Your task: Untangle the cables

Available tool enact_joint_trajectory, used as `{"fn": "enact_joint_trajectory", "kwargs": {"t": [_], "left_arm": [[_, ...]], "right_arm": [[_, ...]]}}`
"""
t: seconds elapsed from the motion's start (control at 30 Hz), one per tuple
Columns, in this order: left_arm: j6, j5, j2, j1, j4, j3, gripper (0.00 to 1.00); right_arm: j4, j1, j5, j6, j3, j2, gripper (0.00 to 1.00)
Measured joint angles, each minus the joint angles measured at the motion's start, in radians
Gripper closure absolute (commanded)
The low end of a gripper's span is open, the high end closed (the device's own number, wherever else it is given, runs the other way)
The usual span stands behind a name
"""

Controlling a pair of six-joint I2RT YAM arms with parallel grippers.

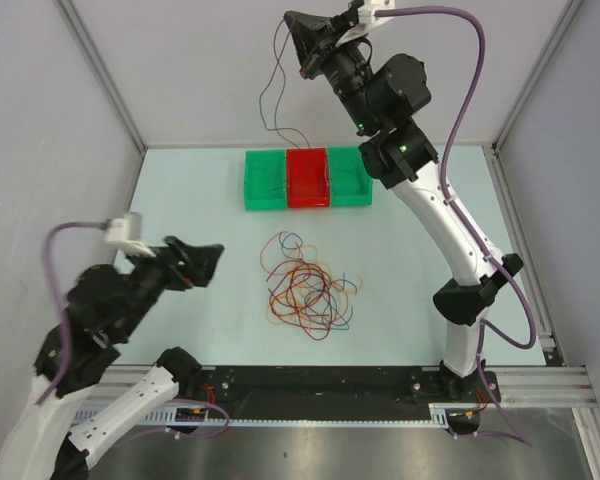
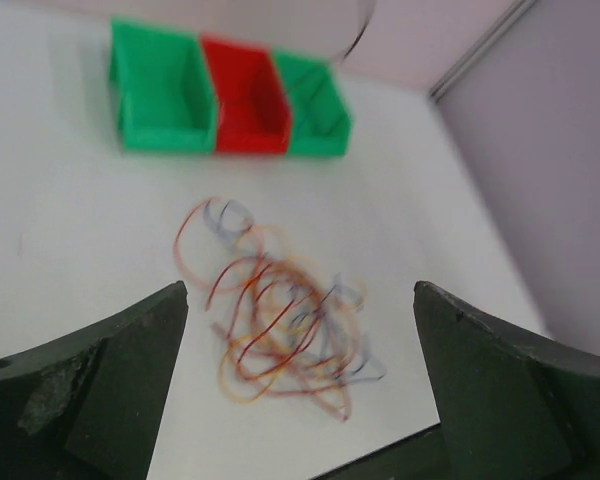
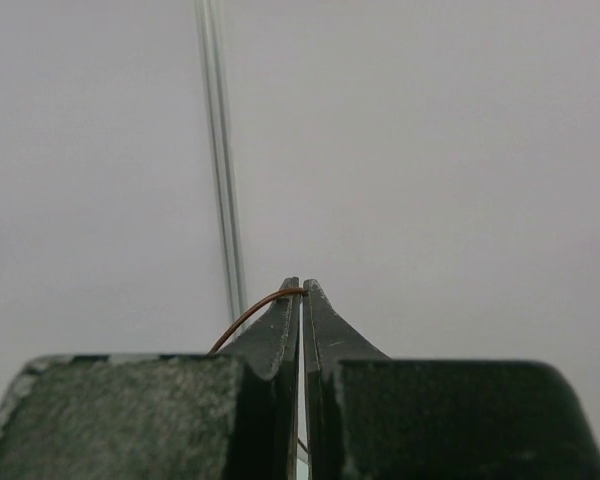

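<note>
Cable [image 3: 248,313], brown, pinched in right claw [image 3: 301,289] (left claw [image 2: 300,296] wide, apparently empty).

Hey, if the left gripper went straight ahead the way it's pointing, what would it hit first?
Most likely the tangle of cables. In the wrist view it lies centred ahead of the open left gripper, with nothing visible in between, though depth is hard to judge.
</note>
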Motion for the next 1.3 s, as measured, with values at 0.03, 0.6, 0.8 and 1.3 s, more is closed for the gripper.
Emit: {"fn": "enact_joint_trajectory", "kwargs": {"t": [0.03, 0.6, 0.8, 1.3], "left_arm": [[-0.019, 0.003, -0.001, 0.000, 0.011, 0.063, 0.00], [-0.125, 0.156, -0.064, 0.002, 0.606, 0.436, 0.00], [-0.126, 0.172, -0.024, 0.002, 0.649, 0.433, 0.00], [-0.150, 0.251, -0.008, 0.002, 0.737, 0.411, 0.00]], "right_arm": [[0.012, -0.010, 0.002, 0.002, -0.003, 0.006, 1.00], [0.127, -0.127, 0.043, 0.046, 0.090, 0.266, 1.00], [0.199, -0.159, 0.047, 0.058, 0.117, 0.270, 1.00], [0.304, -0.190, 0.092, 0.054, 0.129, 0.372, 1.00]]}}
